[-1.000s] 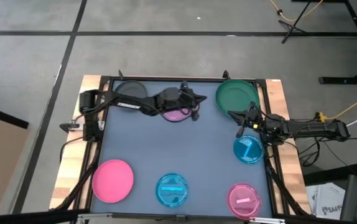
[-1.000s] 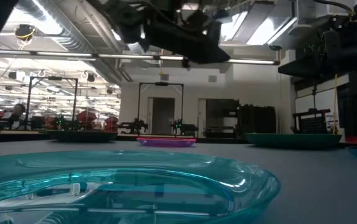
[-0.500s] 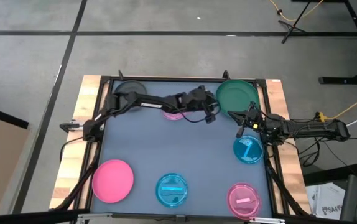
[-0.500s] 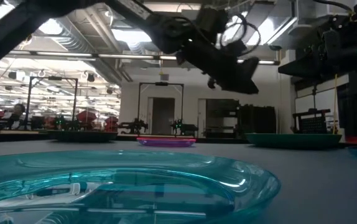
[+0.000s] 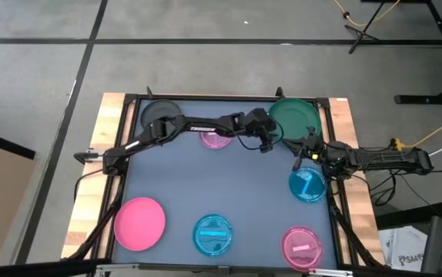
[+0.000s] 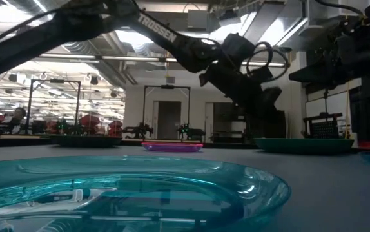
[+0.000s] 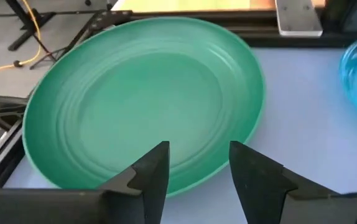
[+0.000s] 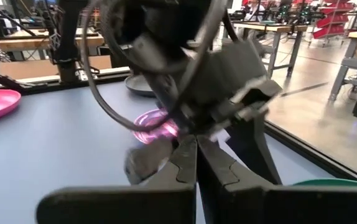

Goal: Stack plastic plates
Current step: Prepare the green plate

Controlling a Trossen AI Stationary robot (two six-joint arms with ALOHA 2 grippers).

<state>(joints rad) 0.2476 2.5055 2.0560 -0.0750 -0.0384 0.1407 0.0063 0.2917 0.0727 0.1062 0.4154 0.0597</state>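
Observation:
My left gripper (image 7: 197,163) is open and hovers over the near-left rim of the large dark green plate (image 7: 144,106), which lies flat at the table's far right (image 5: 294,115); it touches nothing. A translucent magenta plate (image 5: 215,140) lies partly under the left arm. My right gripper (image 5: 298,161) is shut and empty, between the green plate and a translucent blue plate (image 5: 308,185). The dark grey plate (image 5: 159,113) lies at the far left. The pink plate (image 5: 139,223), a second blue plate (image 5: 212,235) and a second magenta plate (image 5: 302,245) lie along the near edge.
A black frame rail (image 5: 205,98) runs round the grey table top, close behind the green plate. Bare table shows in the middle (image 5: 221,181). The left arm's wrist (image 8: 191,74) hangs right in front of my right gripper. Cables trail off the table's right side (image 5: 406,146).
My left gripper has swung from above the far magenta plate toward the table's right edge, tipping downward and sinking until it hangs over the green plate's rim. The plates have not moved.

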